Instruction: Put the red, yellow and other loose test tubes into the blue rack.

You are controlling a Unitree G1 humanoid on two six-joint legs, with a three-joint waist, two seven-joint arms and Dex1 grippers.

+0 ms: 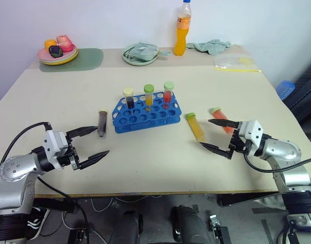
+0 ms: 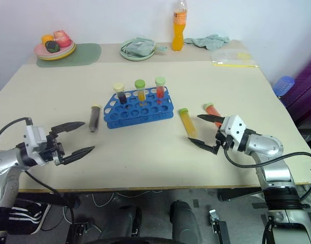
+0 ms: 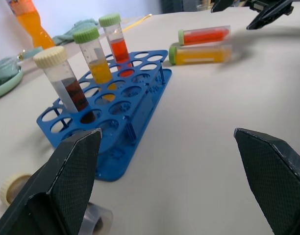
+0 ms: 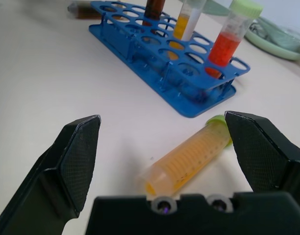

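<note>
Careful: your right gripper (image 1: 217, 135) gapes empty beside the yellow-filled, green-capped plastic tube (image 1: 195, 125) lying near the blue plastic rack (image 1: 147, 115); closing crookedly could roll it, perhaps into the red tube (image 1: 222, 119). Left gripper (image 1: 90, 143) also open.

The blue rack (image 1: 147, 114) sits flat on the table, its long side running left to right. Three capped tubes stand upright in its back row: a dark-filled one (image 1: 129, 97) with a cream cap at the left, a yellow-filled one (image 1: 148, 95) with a green cap in the middle, and a red-filled one (image 1: 168, 92) with a green cap at the right. Left of the rack lies a dark tube (image 1: 102, 122). Right of the rack lie a yellow tube (image 1: 195, 126), green-capped, and beyond it a red tube (image 1: 221, 119).
</note>
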